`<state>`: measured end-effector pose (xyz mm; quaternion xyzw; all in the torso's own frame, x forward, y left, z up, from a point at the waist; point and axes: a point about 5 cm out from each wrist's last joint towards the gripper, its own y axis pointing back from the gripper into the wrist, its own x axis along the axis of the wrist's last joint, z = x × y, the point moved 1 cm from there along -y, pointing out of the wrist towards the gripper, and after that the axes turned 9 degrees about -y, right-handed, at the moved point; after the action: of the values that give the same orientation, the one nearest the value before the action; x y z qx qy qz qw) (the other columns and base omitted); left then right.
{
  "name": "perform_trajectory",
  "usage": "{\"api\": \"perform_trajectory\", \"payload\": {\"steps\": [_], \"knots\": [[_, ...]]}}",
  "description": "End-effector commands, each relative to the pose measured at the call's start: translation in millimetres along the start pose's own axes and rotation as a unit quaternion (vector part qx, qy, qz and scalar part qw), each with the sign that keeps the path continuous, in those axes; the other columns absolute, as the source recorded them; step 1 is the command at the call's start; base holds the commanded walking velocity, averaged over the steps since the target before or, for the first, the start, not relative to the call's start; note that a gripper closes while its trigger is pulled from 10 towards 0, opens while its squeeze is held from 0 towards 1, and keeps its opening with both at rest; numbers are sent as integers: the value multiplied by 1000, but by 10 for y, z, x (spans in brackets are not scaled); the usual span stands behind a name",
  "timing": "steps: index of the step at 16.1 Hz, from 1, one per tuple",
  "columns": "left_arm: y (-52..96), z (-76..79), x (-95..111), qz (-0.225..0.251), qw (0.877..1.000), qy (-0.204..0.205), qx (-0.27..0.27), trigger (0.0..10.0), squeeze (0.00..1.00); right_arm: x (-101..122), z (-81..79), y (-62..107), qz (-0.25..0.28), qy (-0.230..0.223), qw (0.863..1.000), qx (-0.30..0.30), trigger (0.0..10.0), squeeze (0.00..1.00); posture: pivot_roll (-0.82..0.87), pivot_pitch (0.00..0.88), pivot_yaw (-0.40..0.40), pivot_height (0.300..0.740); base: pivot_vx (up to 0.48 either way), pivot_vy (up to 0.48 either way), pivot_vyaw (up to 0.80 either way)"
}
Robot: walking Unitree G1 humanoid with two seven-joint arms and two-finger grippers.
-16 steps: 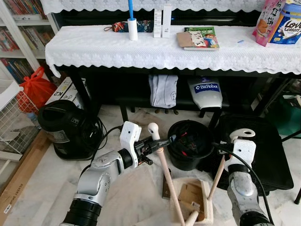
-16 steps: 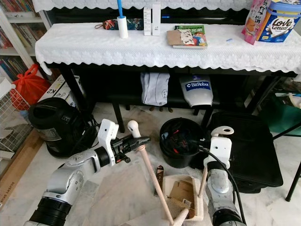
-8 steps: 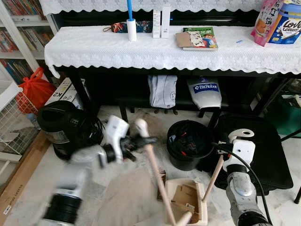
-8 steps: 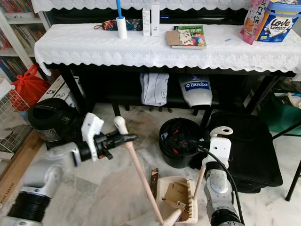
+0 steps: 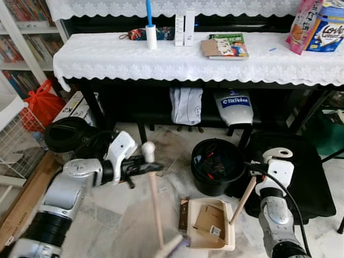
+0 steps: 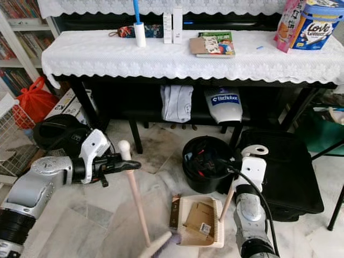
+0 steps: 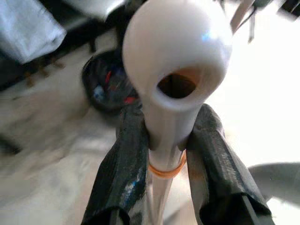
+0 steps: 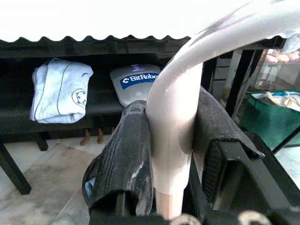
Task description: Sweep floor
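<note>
Left gripper [image 7: 166,154] clamps the light, stiff broom [image 5: 154,207] near its knob; right gripper [image 8: 171,140] grips the dustpan [image 5: 207,232] handle.

Head stereo pair angled down at floor and table [image 5: 188,59]; wrist cameras close along each end effector.

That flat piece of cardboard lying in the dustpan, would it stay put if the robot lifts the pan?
Probably not firmly. The cardboard looks thin and light, lying loose on the dustpan, so a tilt could slide it out. The right hand grips only the top of the long handle, so the pan may swing.
</note>
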<state>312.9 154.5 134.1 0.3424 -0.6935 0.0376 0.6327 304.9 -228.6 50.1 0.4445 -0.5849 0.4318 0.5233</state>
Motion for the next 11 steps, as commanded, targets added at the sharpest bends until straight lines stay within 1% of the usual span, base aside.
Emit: {"api": "perform_trajectory", "payload": {"steps": [1,2,3,4,6,8,9,10,11], "knots": [[88,-174,33,-14,998,-36,42,10000,0,142,-23,-75,36,-11,999,0,10000,0,-31,0,64,740,0,0,0],[102,-228,44,-12,997,-37,61,10000,0,145,-21,-76,36,-13,999,-1,10000,0,-29,0,64,740,0,0,0],[118,-313,65,-10,995,-45,93,10000,0,151,-18,-81,38,-17,999,-4,10000,0,-28,0,65,740,0,0,0],[117,-359,76,-8,992,-50,112,10000,0,159,-17,-87,39,-21,999,-6,10000,0,-29,0,64,740,0,0,0],[72,-423,95,21,985,-47,162,10000,0,184,-40,-103,45,-25,999,-5,10000,0,-40,0,67,740,0,0,0],[57,-485,38,32,973,-40,226,10000,0,226,-55,-117,56,-29,998,-2,10000,0,-39,0,66,740,0,0,0],[44,-497,25,42,968,-28,247,10000,0,246,-65,-125,61,-31,998,0,10000,0,-38,0,65,740,0,0,0],[26,-496,12,56,960,-19,273,10000,0,281,-87,-135,70,-37,997,2,10000,0,-40,0,65,740,0,0,0],[5,-510,-20,68,950,3,306,10000,0,312,-105,-147,78,-42,996,4,10000,0,-43,0,62,740,0,0,0]]}}
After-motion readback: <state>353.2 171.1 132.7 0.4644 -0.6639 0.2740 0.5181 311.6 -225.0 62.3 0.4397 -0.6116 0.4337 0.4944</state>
